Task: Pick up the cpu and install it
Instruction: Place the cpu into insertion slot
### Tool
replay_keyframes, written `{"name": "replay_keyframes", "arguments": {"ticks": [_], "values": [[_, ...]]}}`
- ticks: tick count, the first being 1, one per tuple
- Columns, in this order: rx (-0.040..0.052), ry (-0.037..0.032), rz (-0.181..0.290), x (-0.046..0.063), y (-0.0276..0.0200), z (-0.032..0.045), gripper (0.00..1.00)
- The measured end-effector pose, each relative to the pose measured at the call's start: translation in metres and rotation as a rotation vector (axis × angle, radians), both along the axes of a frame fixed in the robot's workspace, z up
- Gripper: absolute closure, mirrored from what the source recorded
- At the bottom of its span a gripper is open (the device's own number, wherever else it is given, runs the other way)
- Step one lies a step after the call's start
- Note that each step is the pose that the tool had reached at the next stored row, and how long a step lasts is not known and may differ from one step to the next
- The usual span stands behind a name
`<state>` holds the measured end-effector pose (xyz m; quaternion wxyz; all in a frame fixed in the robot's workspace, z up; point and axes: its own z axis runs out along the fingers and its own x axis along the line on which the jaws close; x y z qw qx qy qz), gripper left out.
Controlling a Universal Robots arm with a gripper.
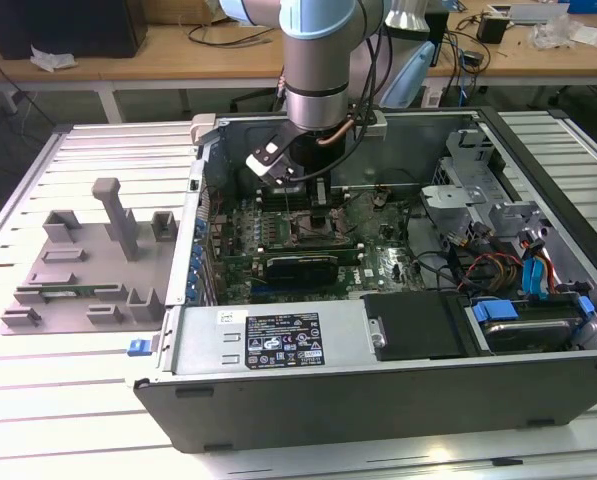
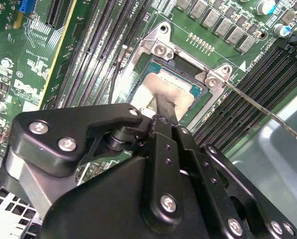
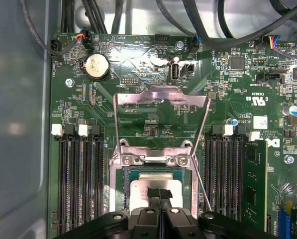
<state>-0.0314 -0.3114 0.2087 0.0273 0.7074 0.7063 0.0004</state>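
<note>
We are looking at the arm [image 1: 318, 60] reaching down into the open case [image 1: 378, 400], which is lying on the desk [image 1: 68, 400]. Inside it, the claw [image 1: 318, 205] is hanging low over the board.

In the first wrist view the cpu [image 3: 141, 191] is sitting flat inside the socket [image 3: 117, 189], squared to the metal frame. The claw [image 3: 160, 193] is clenched, fingers pressed together, and its tips are touching the middle of the silver top. In the second wrist view the claw [image 2: 164, 105] is hiding part of the cpu [image 2: 155, 89].

The plate [image 3: 160, 97] is lying swung open, away from the socket. The lever [image 2: 260, 108] is sticking out free over the slots [image 2: 252, 79]. Dark slots [image 3: 78, 184] are flanking the socket on both sides, close to the claw. A battery [image 3: 97, 66] and black cables [image 3: 91, 12] are sitting beyond the plate.

A grey fixture [image 1: 88, 260] is standing on the desk at the exterior view's left, well apart from the claw and just beside the case.
</note>
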Motion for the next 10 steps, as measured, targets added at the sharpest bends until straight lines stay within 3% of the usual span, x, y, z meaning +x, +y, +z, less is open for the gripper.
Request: {"name": "replay_keyframes", "arguments": {"ticks": [10], "values": [[-0.0006, 0.0004, -0.029, -0.0001, -0.0002, -0.0046, 0.89]]}}
